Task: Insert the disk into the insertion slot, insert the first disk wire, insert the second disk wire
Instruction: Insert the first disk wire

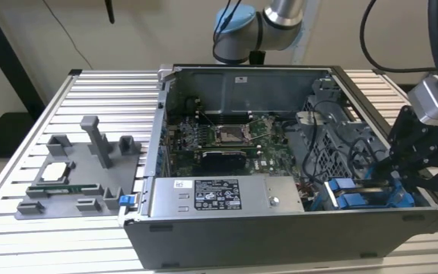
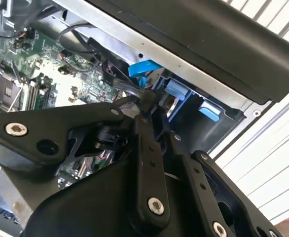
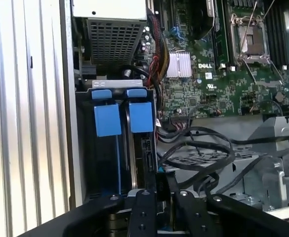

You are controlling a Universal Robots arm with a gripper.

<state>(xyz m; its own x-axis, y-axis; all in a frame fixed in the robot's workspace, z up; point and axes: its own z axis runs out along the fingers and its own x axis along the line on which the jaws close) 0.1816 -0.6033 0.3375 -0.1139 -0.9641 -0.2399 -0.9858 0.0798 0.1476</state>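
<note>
My end effector hangs over the slot in the case, at the exterior view's right. Its fingers are closed on what looks like a black wire plug. The disk already sits in the slot, blue tab outward and connector edge facing me. I judge I hold the plug end-on so it lines up with that edge.

Arm rises at rear; wrist hangs at exterior view's right. Black pincer tilts downward toward exterior view's left. In second wrist view, fingers drawn together at tips.
</note>
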